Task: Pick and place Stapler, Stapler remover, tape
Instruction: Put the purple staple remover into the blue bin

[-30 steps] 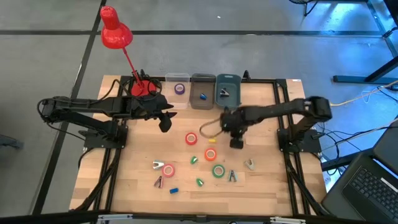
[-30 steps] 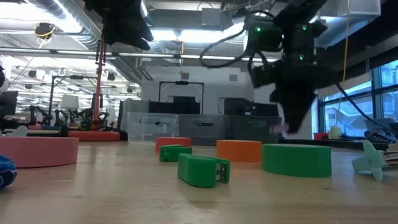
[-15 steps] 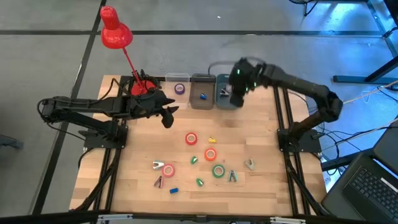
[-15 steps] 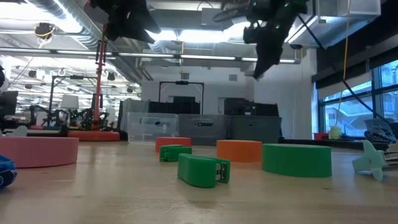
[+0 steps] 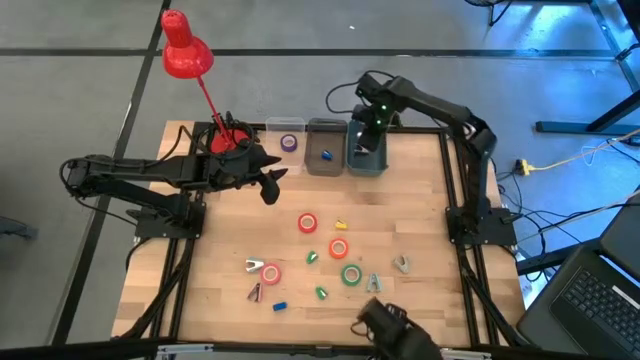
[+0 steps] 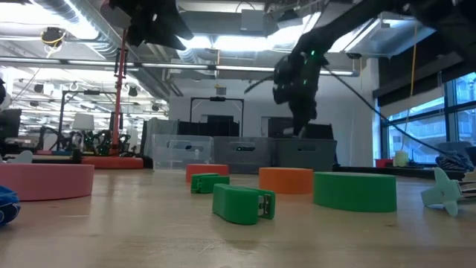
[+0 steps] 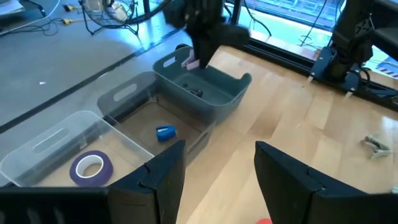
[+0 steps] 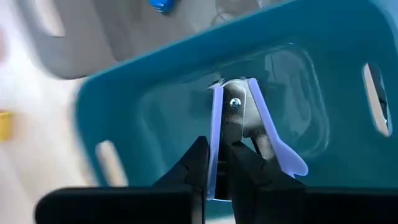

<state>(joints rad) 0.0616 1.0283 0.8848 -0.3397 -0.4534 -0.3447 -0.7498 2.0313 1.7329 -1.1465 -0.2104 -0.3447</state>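
My right gripper (image 8: 217,171) is pinching a staple remover (image 8: 239,134) over the teal bin (image 5: 366,148) at twelve o'clock; my left gripper (image 7: 214,168) is hovering partly open; tape rolls (image 5: 308,223) are lying mid-table.

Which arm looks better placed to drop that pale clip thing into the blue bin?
The right arm. Its gripper is already over the teal bin, fingers shut on the staple remover well above the bin floor. The left gripper hangs open, empty, near the clear bin holding purple tape.

Right hand (image 5: 366,143) fills teal bin (image 5: 367,160).
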